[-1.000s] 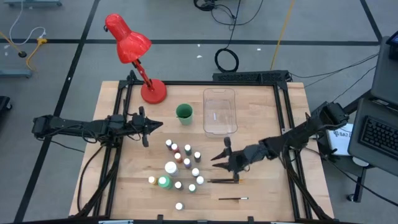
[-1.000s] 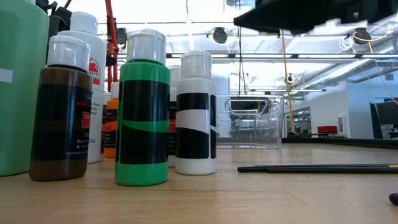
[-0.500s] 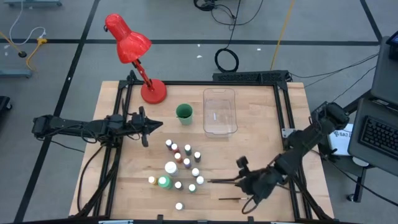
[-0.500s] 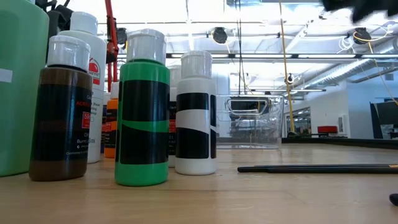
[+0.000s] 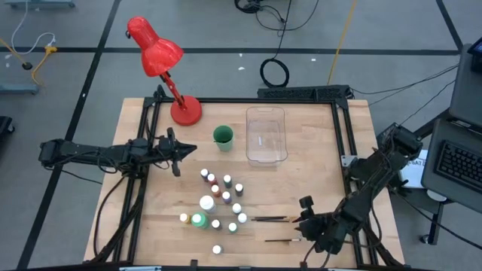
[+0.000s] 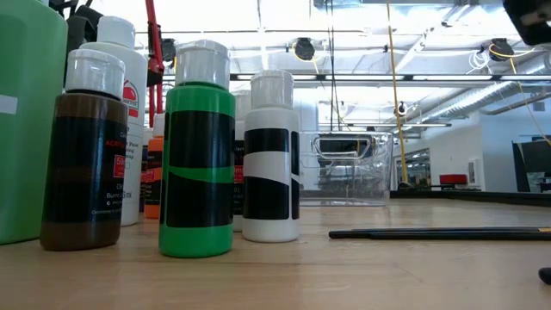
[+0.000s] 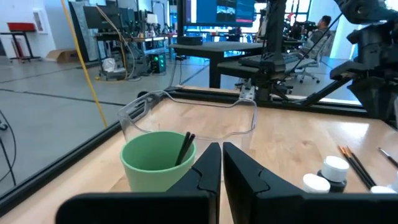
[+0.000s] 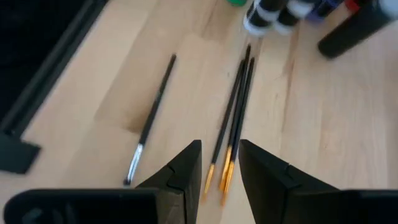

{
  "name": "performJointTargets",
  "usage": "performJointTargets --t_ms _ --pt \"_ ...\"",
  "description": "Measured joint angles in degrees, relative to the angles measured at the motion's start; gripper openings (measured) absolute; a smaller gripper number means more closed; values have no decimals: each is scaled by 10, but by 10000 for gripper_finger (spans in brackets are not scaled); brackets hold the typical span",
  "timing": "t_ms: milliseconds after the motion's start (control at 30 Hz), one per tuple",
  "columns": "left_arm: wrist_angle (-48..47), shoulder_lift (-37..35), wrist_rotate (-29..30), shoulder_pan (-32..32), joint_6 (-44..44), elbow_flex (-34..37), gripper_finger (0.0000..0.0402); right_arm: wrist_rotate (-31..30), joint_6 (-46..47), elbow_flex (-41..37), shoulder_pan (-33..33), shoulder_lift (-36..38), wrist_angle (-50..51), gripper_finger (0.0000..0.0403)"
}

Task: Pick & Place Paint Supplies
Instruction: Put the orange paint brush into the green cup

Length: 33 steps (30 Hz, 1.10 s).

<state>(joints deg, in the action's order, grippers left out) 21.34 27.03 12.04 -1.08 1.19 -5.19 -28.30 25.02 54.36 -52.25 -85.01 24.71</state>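
Small white-capped paint bottles (image 5: 218, 199) stand in a cluster on the wooden table, seen close in the low view (image 6: 196, 155). Three thin dark brushes (image 5: 271, 219) and a single brush (image 5: 282, 241) lie flat to their right. My right gripper (image 5: 303, 224) hovers open above the brushes' right ends, slanting down at them; the three lie below its gap (image 8: 221, 163). My left gripper (image 5: 184, 150) waits shut and level at the left (image 7: 221, 168), facing the green cup (image 7: 157, 163), which holds two brushes (image 7: 185, 146).
A clear plastic tray (image 5: 266, 135) stands at the far middle beside the green cup (image 5: 223, 136). A red desk lamp (image 5: 169, 71) stands at the far left corner. Black frame rails (image 5: 346, 150) run along the table's edges. Bare wood lies at the right.
My right gripper has swung from beside the bottles toward the table's near right corner and turned about; it now slants down at the brushes' right ends. Its gap looks unchanged. In the low view the arm has passed out toward the right.
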Motion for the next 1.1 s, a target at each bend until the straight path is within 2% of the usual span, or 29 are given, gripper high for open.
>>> performJointTargets --t_ms 267,467,600,767,1100 --pt "0 0 0 0 0 0 21 33 106 -43 5 0 -4 100" --pt "0 0 0 0 1 0 21 31 104 -65 13 0 -8 100" --pt "0 0 0 0 -6 0 21 33 104 -92 21 0 -49 100" --pt "4 0 1 0 -21 0 21 89 105 -129 28 0 -136 100" --pt "3 0 1 0 -22 0 21 76 131 -166 19 0 -167 100"
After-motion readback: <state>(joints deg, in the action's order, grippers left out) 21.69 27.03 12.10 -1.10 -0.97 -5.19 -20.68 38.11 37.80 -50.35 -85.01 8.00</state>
